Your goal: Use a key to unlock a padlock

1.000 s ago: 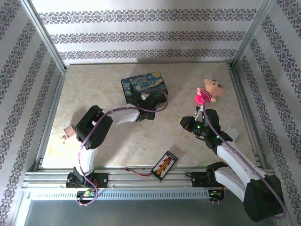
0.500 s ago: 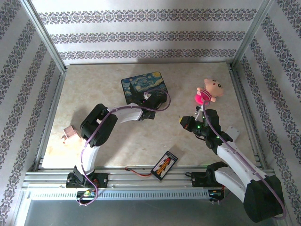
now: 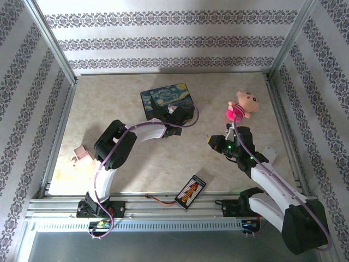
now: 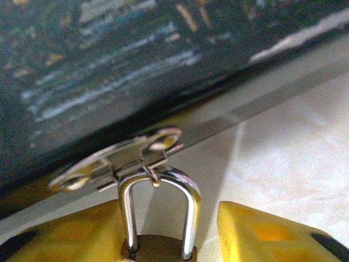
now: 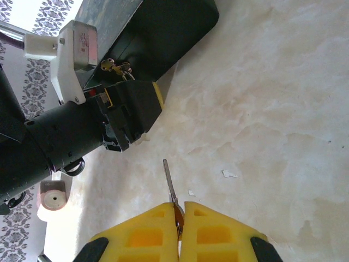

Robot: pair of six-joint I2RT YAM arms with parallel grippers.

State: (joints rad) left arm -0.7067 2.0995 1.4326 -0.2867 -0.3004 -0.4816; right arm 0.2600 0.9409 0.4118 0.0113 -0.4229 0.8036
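- Padlock point(image 4: 190, 213): shackle hangs through the hasp point(image 4: 125, 158) of the Starry Night box point(image 4: 136, 54).
- Left gripper point(image 4: 166, 218): fingers flank padlock; grip cannot be told.
- Right gripper point(image 5: 179, 218): fingers pinched onto key point(image 5: 170, 185), apart from box.

The padlock point(image 4: 190, 210) betw. the left gripper point(image 4: 163, 234)'s matt yellow plastic fingers point(image 4: 262, 229) has a mirror-polished metal shackle & brass body, the box point(image 4: 109, 65) ahead is glossy painted w/ a shiny metal hasp point(image 4: 120, 161), the key point(image 5: 169, 180) in the right gripper point(image 5: 179, 218) is thin dull grey metal, and the table point(image 5: 262, 109) under it is smooth marble-look w/ a soft sheen.
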